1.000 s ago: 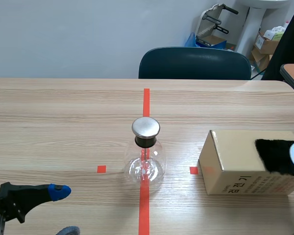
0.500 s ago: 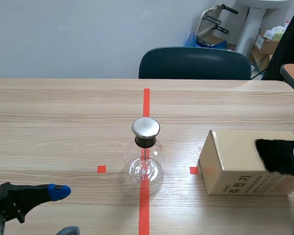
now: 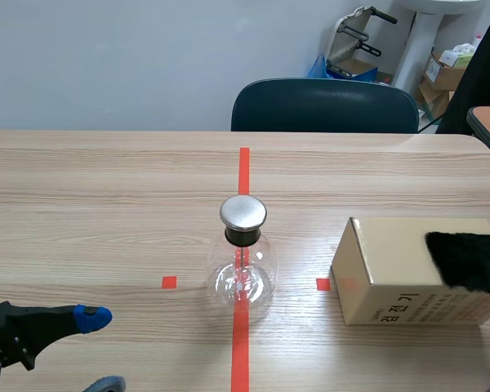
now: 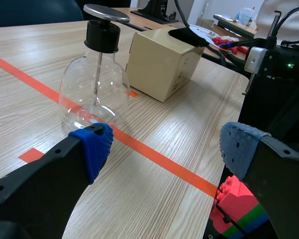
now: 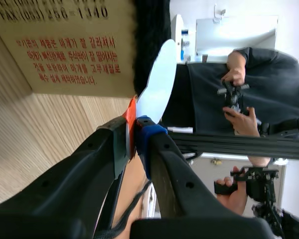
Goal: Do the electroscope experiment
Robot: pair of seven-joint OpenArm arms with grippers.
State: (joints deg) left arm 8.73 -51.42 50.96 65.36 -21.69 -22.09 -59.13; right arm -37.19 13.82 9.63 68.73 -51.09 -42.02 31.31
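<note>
Standing mid-surface on the red tape line, the glass flask (image 3: 242, 273) looked light, slippery and fragile, best taken by its black neck (image 3: 243, 237). The jaws of the left arm (image 3: 33, 327) hung wide apart, empty, near left. Those of the right arm (image 5: 79, 194) were clamped on a thin pale plate (image 5: 157, 79) by the box (image 3: 392, 282).
</note>
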